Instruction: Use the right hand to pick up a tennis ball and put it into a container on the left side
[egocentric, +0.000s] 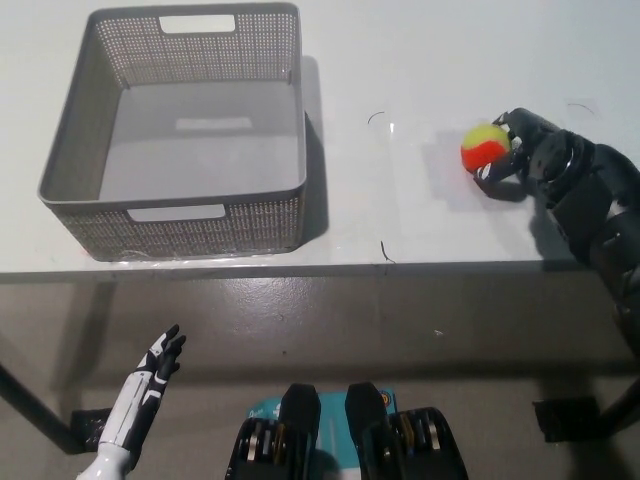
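My right hand (522, 150) cupped tennis ball (485, 148) on white table (400, 120); grey basket (185, 130) sat left; left hand (150, 385) hung low, fingers apart.
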